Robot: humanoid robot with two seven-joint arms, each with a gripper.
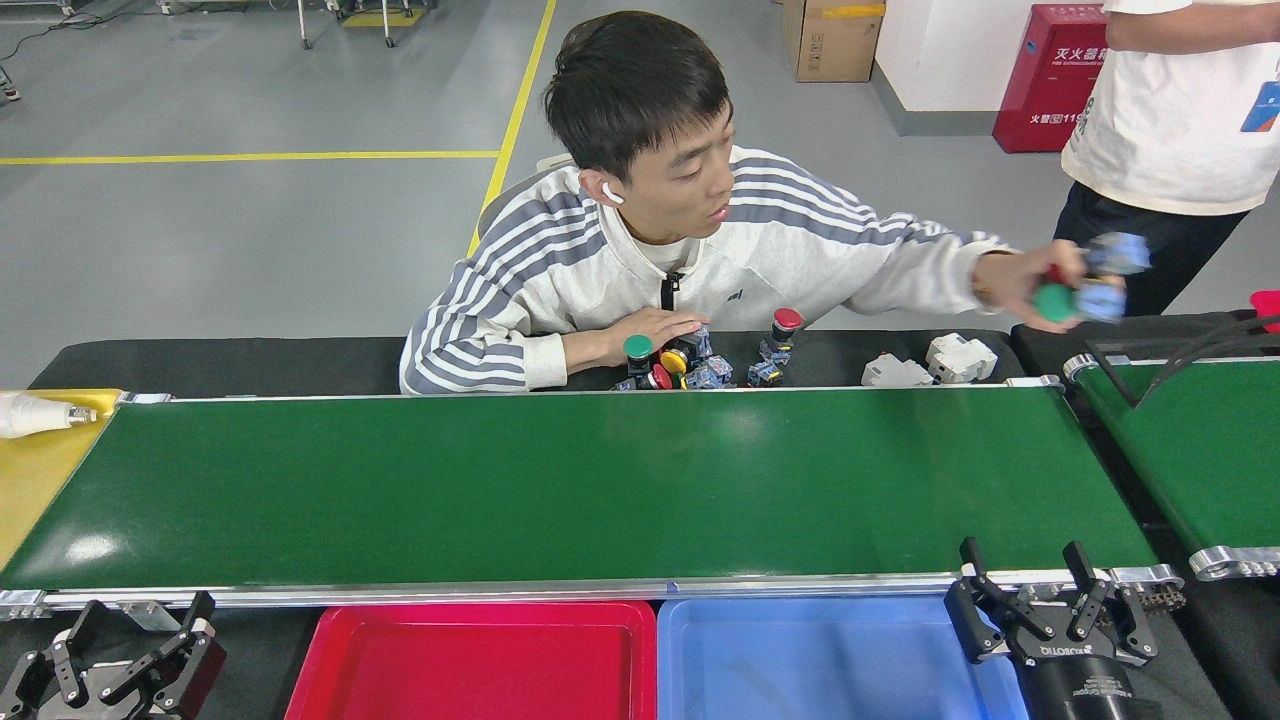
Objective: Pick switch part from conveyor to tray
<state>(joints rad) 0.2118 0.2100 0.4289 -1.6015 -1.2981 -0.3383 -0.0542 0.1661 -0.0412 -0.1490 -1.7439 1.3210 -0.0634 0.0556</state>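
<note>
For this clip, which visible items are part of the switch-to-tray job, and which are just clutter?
Job items:
conveyor
switch parts piled behind it
switch part in the person's hand
red tray
blue tray
left pincer
right pincer

Just lying about:
white parts
shorter green belt
yellow surface
cardboard box
red cabinet

Two trays [655,650] lie side by side before the conveyor [560,480].

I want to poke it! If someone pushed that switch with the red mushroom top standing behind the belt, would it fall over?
Probably. The red-topped switch stands upright, tall and narrow, with a wide cap above, so it looks top-heavy and apt to tip. Its rounded cap might roll a little. It looks like stiff plastic, not floppy.
</note>
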